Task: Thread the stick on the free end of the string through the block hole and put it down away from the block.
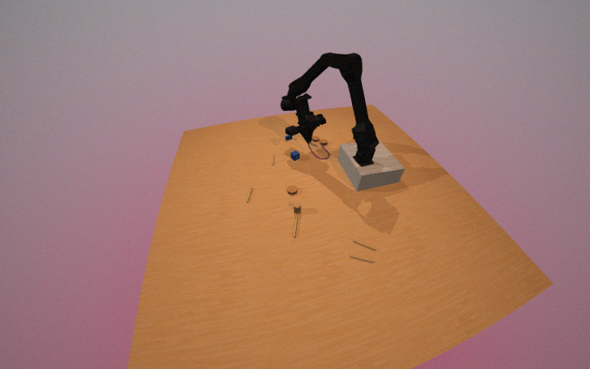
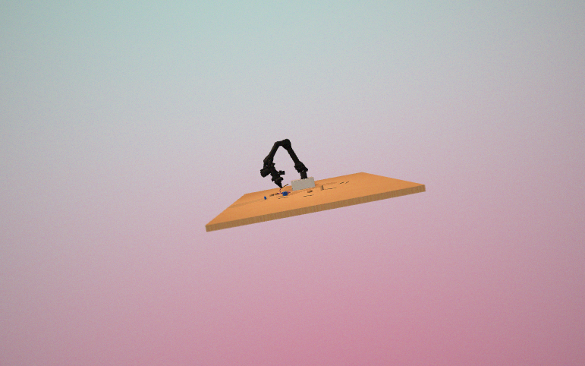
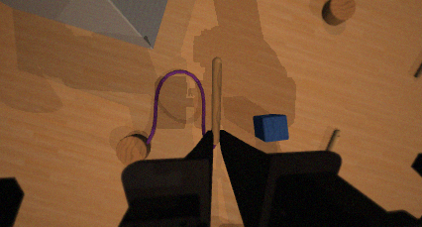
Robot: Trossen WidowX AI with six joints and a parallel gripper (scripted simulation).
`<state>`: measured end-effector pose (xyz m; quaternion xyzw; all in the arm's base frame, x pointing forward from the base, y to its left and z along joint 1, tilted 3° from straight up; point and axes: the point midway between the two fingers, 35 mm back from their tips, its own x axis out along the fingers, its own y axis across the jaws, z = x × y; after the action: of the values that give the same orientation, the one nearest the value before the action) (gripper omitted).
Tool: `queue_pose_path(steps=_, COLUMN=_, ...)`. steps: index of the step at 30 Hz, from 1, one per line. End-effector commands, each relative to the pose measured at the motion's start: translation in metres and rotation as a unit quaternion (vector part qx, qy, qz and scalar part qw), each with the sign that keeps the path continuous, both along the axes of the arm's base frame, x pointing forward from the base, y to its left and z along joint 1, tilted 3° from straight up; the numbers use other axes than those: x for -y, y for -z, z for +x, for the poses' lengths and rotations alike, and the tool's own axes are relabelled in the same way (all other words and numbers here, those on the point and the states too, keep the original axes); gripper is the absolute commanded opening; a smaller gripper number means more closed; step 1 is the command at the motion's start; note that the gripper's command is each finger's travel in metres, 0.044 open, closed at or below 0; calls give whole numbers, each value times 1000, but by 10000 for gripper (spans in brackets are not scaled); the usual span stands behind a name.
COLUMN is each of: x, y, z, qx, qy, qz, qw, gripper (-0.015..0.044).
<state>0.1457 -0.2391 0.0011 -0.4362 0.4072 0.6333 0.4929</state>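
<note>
My gripper (image 1: 308,141) (image 2: 280,187) (image 3: 215,134) is shut on a thin pale wooden stick (image 3: 216,95), held above the table and pointing out past the fingertips. A purple string (image 1: 320,158) (image 3: 179,71) loops from the fingertips at the stick's held end to a round wooden button (image 1: 324,142) (image 3: 132,150) on the table. A blue block (image 1: 295,155) (image 2: 284,194) (image 3: 271,128) lies to the right of the stick in the wrist view. A second blue block (image 1: 288,137) (image 2: 265,197) lies farther back. I cannot make out a hole in either block.
Another round disc (image 1: 315,138) lies beside the button. A separate disc (image 1: 291,189) (image 3: 342,7) and a small upright cylinder (image 1: 297,208) stand nearer. Several loose sticks lie about, one (image 1: 272,159) near the blue block. The grey base box (image 1: 379,178) (image 2: 303,183) carries the arm.
</note>
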Motion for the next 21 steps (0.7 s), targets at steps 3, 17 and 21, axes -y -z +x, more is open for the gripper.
queue_pose_path(steps=3, x=6, y=-2, z=-6, qx=17, qy=-40, qz=12, qw=999, gripper=0)
queue_pose_path(steps=17, x=8, y=-1, z=-5, qx=13, qy=-35, qz=9, qw=999, gripper=0)
queue_pose_path(steps=21, x=12, y=-1, z=-2, qx=14, qy=-35, qz=5, qw=999, gripper=0)
